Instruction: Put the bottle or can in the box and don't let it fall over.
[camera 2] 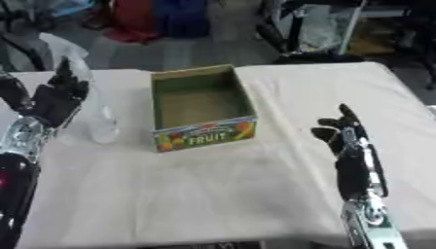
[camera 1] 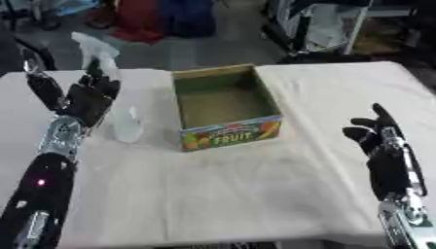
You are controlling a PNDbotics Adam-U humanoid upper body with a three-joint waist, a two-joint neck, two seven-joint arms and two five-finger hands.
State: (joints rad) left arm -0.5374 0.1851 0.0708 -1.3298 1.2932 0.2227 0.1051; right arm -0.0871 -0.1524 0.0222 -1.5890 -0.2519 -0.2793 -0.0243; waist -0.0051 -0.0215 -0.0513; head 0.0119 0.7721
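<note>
Standing upright near the tabletop's (camera 1: 255,194) left edge, the clear bottle (camera 1: 126,124) sits just left of the open fruit box (camera 1: 223,104). Left robot hand (camera 1: 92,95) is at its top, fingers curled, gripping it. Right robot hand (camera 1: 379,141) idles open near the right edge.

the robot's left hand (camera 1: 89,97) is black with dark jointed fingers, joined to a shiny silver metal wrist cuff (camera 1: 61,136). below it runs a glossy black forearm shell (camera 1: 38,187) bearing a small pink-red light. the right hand (camera 1: 383,146) is likewise black, with silver metal strips along its side and a silver wrist section (camera 1: 408,219).
</note>
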